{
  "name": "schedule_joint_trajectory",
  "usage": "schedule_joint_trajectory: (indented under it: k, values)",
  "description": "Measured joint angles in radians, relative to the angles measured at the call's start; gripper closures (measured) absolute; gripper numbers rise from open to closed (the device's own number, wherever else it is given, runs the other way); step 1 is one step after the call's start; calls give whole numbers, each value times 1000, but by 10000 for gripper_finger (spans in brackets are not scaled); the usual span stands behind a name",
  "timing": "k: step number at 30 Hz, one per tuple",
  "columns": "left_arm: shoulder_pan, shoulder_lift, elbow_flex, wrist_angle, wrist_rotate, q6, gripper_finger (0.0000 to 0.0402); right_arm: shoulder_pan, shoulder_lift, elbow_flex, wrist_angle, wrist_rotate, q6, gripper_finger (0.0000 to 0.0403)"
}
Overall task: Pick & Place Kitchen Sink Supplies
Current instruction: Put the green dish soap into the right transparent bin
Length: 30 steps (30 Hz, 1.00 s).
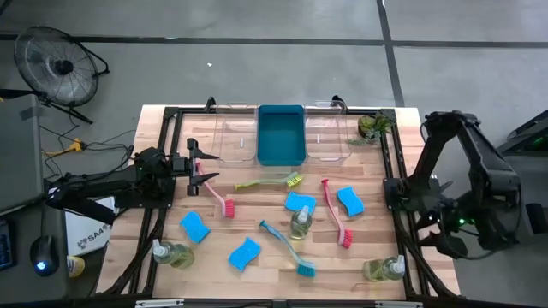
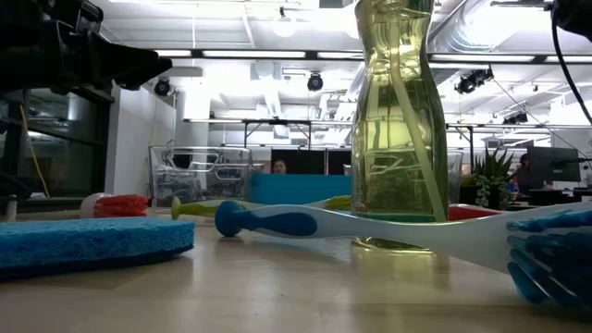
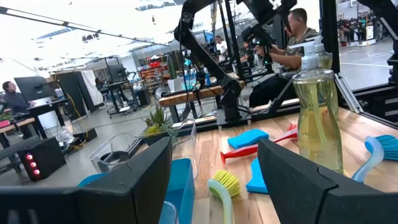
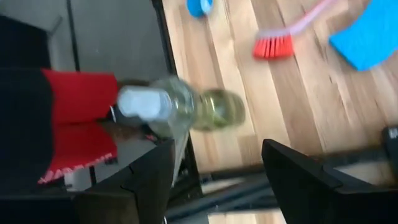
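My left gripper (image 1: 202, 176) (image 3: 214, 186) hangs open above the table's left side, over the handle end of a pink brush (image 1: 215, 194). It points toward the right, at the yellow-green brush (image 1: 271, 181) (image 3: 224, 184). My right gripper (image 1: 437, 235) (image 4: 217, 180) is open beyond the table's right edge, off to the side of a pump bottle (image 1: 384, 269) (image 4: 180, 109) lying at the near right corner. Several blue sponges (image 1: 244, 253) lie flat. A teal brush (image 1: 287, 248) (image 2: 305, 222), a red brush (image 1: 336, 214) and two more bottles (image 1: 300, 224) (image 1: 171, 253) are spread over the middle and near side.
A blue bin (image 1: 281, 134) stands at the far edge between two clear trays (image 1: 235, 137) (image 1: 330, 137). A small plant (image 1: 372, 126) sits at the far right corner. Black frame rails (image 1: 396, 184) run along the table's sides. People sit in the room behind.
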Motion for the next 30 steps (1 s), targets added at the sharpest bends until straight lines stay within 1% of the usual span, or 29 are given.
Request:
schedule_joint_trajectory:
  k: [3,8,13,19,26,30]
  values:
    - [0,0,0,0,0,0,168,26,14,0,-4,-83,19,167]
    - [0,0,0,0,0,0,168,33,26,-1,-41,-173,12,167]
    - [0,0,0,0,0,0,168,7,66,-1,-19,-223,-139,167]
    - [0,0,0,0,0,0,168,-21,156,-2,52,-231,-315,167]
    - [0,0,0,0,0,0,168,-60,259,-2,82,-223,-305,162]
    - [0,0,0,0,0,0,168,-72,297,-2,87,-226,-265,142]
